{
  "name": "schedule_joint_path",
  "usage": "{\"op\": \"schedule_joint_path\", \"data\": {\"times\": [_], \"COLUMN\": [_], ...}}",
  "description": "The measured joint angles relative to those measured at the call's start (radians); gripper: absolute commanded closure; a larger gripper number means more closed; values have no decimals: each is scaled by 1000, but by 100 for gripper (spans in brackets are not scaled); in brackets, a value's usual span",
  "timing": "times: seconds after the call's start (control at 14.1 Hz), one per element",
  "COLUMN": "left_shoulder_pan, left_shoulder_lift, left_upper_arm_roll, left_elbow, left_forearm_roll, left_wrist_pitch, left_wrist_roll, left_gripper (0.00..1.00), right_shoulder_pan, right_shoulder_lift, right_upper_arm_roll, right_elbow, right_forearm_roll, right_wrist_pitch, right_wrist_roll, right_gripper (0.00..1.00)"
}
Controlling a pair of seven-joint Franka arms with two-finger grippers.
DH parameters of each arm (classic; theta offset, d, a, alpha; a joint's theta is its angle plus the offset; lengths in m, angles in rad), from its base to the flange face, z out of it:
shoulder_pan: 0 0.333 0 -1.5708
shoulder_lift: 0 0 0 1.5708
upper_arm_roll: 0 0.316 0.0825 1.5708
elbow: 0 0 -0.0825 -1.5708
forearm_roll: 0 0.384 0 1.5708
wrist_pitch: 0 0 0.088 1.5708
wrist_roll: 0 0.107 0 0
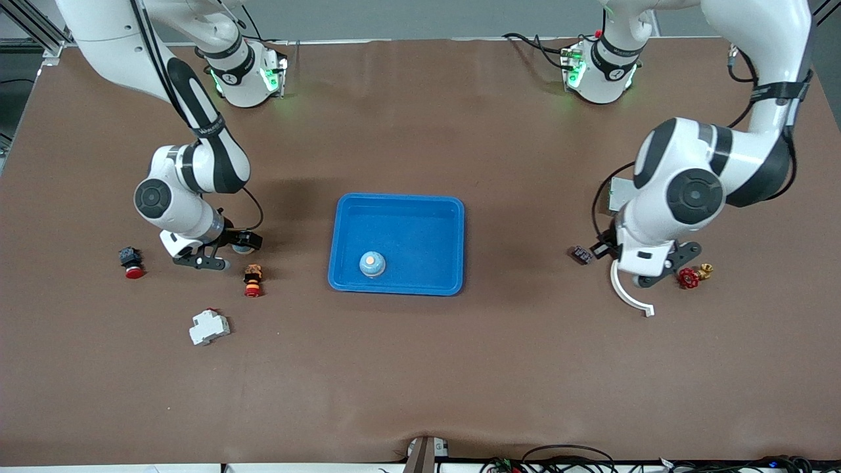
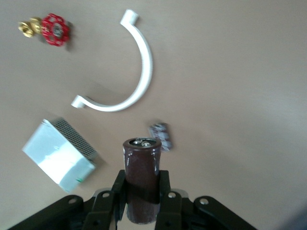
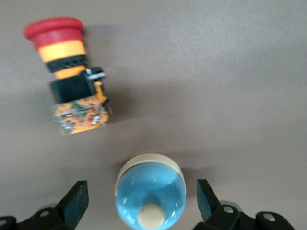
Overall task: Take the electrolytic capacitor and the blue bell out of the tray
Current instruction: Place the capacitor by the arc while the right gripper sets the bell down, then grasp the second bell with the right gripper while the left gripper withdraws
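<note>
Counts: the table is carrying two bells, one capacitor, one tray, two red push-buttons, one breaker, one clip, one valve, one mesh box and one small dark module.

The left gripper (image 2: 142, 188) is clamping the capacitor (image 2: 142, 179) over the table at the left arm's end, above the bare cloth near the module (image 2: 160, 135). The capacitor is a dark brown, glossy cylinder. Its long axis is running across the fingers, and its end with two metal terminals is pointing to one side.

The right gripper (image 3: 143, 203) is standing low at the right arm's end with its fingers (image 3: 76, 200) spread wide. They are flanking the first bell (image 3: 150, 194) without touching it. This bell is sitting upright on the cloth. It is a smooth blue dome on a cream base, with a cream knob pointing up. One push-button (image 3: 69, 72) is lying on its side just beside it.

The second bell (image 1: 372, 264) is standing upright in the blue plastic tray (image 1: 420, 205) at mid-table, near the rim closest to the front camera.

The second push-button (image 1: 131, 263) and the white blocky breaker (image 1: 209, 326) are lying toward the right arm's end. The white curved clip (image 2: 139, 72), the red-handled brass valve (image 2: 50, 29) and the pale mesh box (image 2: 60, 153) are lying toward the left arm's end.
</note>
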Motion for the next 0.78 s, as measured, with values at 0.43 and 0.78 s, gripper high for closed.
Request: {"op": "schedule_joint_path", "data": {"times": [0.43,0.78], "left_shoulder_pan": [199,280], "left_shoulder_lift": [1,49], "left_upper_arm_roll": [4,6], "left_elbow": [-59,-90], "left_forearm_roll": [0,57], "left_wrist_pitch": [10,120], "left_wrist_roll": [296,392], "left_gripper": [100,100], "right_shoulder_pan": [12,199], "right_shoulder_lift": [-99,-113], "right_upper_arm_roll": [12,25], "right_elbow": [133,187], "right_forearm_roll": [34,51], "right_wrist_pitch": [-246,-250], "right_wrist_roll": [42,375], "right_gripper": [0,0]}}
